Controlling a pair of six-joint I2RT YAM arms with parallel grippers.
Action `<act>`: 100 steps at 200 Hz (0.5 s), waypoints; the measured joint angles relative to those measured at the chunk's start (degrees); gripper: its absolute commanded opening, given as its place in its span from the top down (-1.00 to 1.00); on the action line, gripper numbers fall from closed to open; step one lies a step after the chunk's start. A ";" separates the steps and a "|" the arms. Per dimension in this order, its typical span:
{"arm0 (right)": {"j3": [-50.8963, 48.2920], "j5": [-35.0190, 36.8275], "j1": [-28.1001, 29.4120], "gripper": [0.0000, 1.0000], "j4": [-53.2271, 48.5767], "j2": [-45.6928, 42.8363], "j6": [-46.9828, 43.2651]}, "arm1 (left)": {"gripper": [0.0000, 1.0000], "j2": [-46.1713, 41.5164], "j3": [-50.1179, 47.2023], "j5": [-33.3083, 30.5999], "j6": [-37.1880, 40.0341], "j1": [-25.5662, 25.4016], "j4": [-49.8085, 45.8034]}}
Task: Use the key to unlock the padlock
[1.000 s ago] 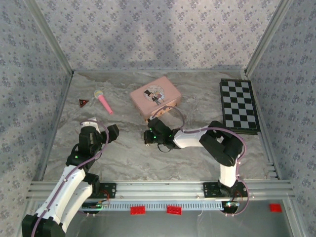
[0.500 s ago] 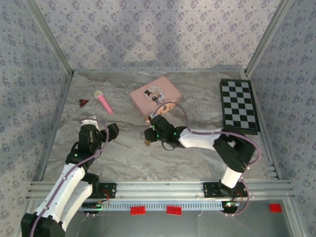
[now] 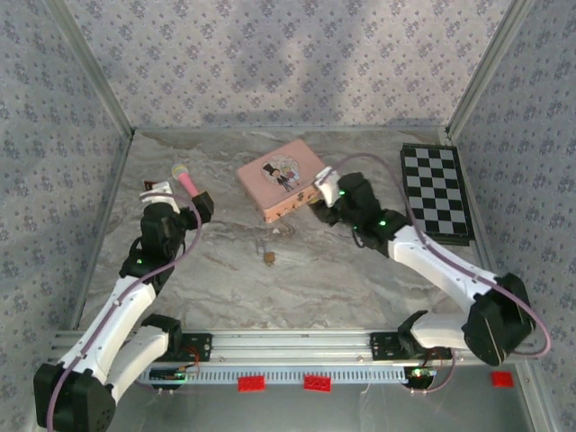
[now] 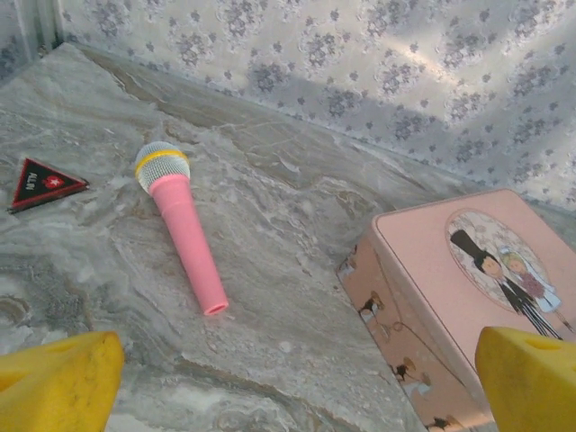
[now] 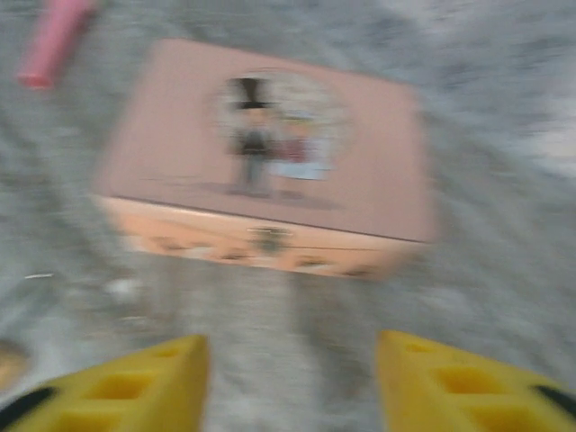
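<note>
Jaws both spread on nothing, my right gripper (image 5: 288, 387) at 3 o'clock of the pink rectangular tin with cartoon couple (image 3: 282, 179), my left gripper (image 4: 297, 387) at its 9 o'clock by the pink toy microphone (image 4: 180, 229), tiny brass-gold metal padlock (image 3: 268, 258) lying apart on the grey marbled tabletop (image 3: 360, 279) at the tin's 6 o'clock.

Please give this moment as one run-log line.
left hand: open | right hand: open, empty, facing pink tin | padlock: on table, unheld
</note>
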 measured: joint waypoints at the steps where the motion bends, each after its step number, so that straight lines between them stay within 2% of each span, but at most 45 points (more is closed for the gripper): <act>1: -0.24 0.22 -0.33 -0.58 0.31 -0.24 -0.15 | -1.00 0.00 -0.11 -0.07 0.02 0.00 0.22; 13: -5.25 2.97 -5.20 -0.69 4.44 -4.04 -0.24 | -1.00 -0.68 -2.67 -1.33 0.11 -0.24 3.30; 44: -16.39 7.91 -16.15 -0.76 12.81 -9.77 2.67 | -0.99 -0.94 -9.40 -9.14 1.03 -0.33 7.58; 74: -21.92 12.33 -20.46 -0.78 19.12 -9.88 7.74 | -1.00 5.66 -10.40 -17.68 4.83 0.04 12.59; 100: -24.30 17.11 -23.23 -0.79 20.04 -8.74 11.10 | -1.00 14.45 -7.85 -24.17 9.55 0.17 12.94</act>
